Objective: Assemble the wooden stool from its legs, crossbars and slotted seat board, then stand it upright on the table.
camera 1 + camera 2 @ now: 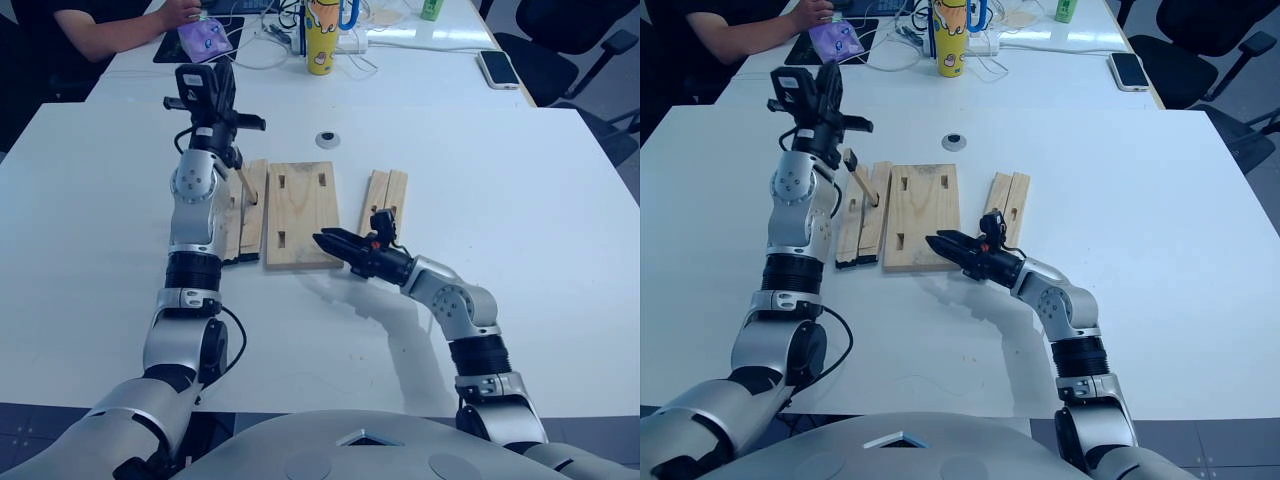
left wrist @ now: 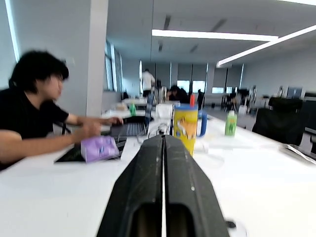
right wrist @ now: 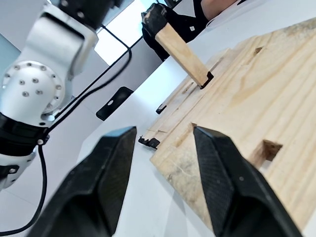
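The slotted seat board (image 1: 300, 210) lies flat in the middle of the table. Left of it lie long wooden pieces (image 1: 252, 222) with black ends. A short stick (image 1: 246, 186) stands tilted with its lower end in one of them. Two more wooden pieces (image 1: 387, 195) lie right of the board. My right gripper (image 1: 325, 240) is low at the board's near right corner, open, with nothing between its fingers (image 3: 113, 173). My left gripper (image 2: 163, 140) is raised above the left pieces, shut and empty, pointing toward the far desk.
A small round object (image 1: 327, 139) sits behind the board. On the desk behind are a yellow cup (image 1: 320, 40), a purple pouch (image 1: 205, 40), cables and a phone (image 1: 497, 68), and a person sits there. Bare table stretches to the right and front.
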Controlling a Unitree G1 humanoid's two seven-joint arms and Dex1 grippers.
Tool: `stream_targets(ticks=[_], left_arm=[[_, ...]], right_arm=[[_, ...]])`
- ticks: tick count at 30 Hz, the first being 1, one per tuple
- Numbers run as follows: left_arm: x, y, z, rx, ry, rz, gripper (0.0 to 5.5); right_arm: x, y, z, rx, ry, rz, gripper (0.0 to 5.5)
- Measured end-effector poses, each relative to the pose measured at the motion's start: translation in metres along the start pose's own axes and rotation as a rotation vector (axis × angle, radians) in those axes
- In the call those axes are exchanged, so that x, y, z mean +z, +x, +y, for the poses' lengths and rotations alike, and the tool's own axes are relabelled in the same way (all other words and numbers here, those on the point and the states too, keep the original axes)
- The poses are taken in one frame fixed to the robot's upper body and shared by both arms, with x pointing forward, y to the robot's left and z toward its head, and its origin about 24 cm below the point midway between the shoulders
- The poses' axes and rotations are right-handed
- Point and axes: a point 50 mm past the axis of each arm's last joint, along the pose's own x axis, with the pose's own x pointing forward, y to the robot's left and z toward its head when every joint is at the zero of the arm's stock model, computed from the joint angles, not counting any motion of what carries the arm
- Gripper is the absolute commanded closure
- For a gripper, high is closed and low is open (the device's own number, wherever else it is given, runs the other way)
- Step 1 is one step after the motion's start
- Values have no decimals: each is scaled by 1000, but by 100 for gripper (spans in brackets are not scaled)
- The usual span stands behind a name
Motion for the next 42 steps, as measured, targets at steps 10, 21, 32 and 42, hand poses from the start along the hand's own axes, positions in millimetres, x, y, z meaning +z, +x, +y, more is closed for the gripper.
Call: stream_targets(ticks=[10, 21, 32, 42], left_arm=[[75, 18, 7, -9, 61, -286, 548], [-37, -17, 1, -42, 89, 280, 548], [-31, -16, -20, -36, 103, 218, 548], [15, -66, 4, 124, 180, -6, 384]], right_arm=[[-5, 2, 5, 15, 7, -5, 336], [-5, 1, 5, 14, 5, -1, 336], [-8, 4, 9, 29, 5, 23, 336], [-12, -2, 7, 12, 11, 27, 336]])
